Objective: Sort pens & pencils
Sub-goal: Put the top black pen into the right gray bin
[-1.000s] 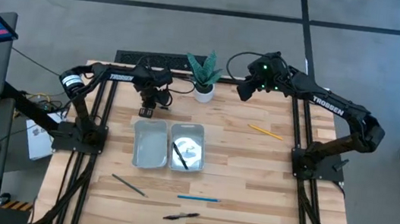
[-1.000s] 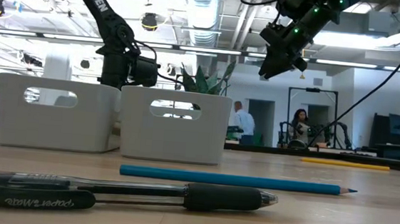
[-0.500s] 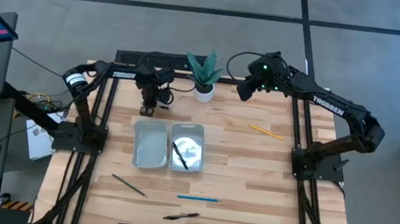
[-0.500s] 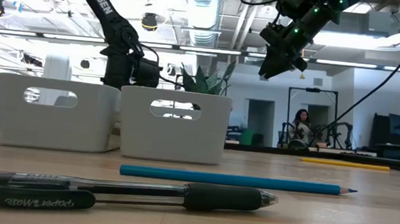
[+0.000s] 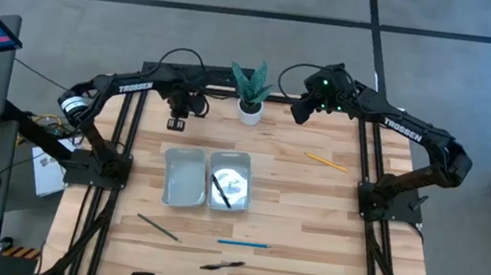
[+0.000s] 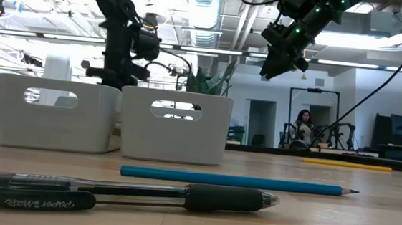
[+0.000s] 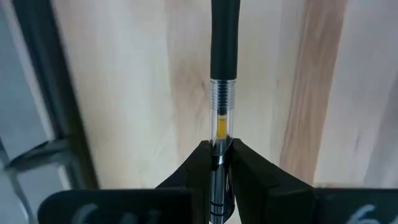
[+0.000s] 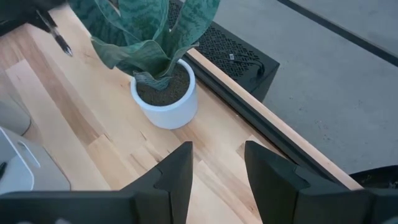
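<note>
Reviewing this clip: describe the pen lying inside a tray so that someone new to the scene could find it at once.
Start at the two white trays side by side in the middle of the wooden table. In the tray nearer the right arm lies a short black pen, set diagonally. It is the only item inside either tray; the other loose pen and the pencils lie on bare wood.

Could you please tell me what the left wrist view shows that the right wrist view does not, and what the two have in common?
Only the left wrist view shows a black pen clamped between the left end effector's fingers, its clear section and dark grip pointing away over the wood. Only the right wrist view shows the potted plant in its white pot, the corner of a white tray, and the right end effector open, with nothing between its fingers. Both show the light wooden table and a black frame rail along its edge.
</note>
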{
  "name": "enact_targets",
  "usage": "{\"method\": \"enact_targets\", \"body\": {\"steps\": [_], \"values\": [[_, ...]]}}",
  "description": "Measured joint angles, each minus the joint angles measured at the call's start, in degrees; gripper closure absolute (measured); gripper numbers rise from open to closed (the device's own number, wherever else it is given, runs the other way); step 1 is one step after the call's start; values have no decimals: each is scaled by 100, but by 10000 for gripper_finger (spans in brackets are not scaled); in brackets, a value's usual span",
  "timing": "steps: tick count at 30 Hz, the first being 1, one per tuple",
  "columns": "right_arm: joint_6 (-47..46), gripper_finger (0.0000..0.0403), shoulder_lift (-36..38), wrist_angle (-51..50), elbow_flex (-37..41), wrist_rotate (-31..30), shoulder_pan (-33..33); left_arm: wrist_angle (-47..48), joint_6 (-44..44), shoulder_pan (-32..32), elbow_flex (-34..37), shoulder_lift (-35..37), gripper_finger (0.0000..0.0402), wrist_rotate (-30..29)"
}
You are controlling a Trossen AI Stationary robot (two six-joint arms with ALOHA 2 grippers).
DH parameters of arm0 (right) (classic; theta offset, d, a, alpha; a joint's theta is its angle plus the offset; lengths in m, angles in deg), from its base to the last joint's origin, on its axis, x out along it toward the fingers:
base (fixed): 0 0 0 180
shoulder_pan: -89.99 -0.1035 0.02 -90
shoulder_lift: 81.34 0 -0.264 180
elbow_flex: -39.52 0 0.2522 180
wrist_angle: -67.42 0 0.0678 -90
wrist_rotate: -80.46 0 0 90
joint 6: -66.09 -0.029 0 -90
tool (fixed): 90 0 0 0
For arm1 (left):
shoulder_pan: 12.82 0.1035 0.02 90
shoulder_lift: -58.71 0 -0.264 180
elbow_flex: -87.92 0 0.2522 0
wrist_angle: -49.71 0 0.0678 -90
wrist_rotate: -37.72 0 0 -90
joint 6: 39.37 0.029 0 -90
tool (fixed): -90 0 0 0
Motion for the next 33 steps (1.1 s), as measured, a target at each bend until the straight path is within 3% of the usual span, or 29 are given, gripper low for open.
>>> {"method": "enact_targets", "body": {"steps": [8, 15, 23, 33], "values": [[6, 234, 0, 2, 0, 0, 0, 339, -105, -186, -1, 716, 372, -96], [6, 236, 0, 4, 0, 0, -2, 311, 85, -921, -204, 1232, 368, -135], [6, 234, 0, 4, 0, 0, -11, -74, 666, -2075, -927, 1168, 366, -348], [6, 234, 0, 50, 0, -1, -76, -1208, 1364, -2906, -965, 937, 362, -233]]}}
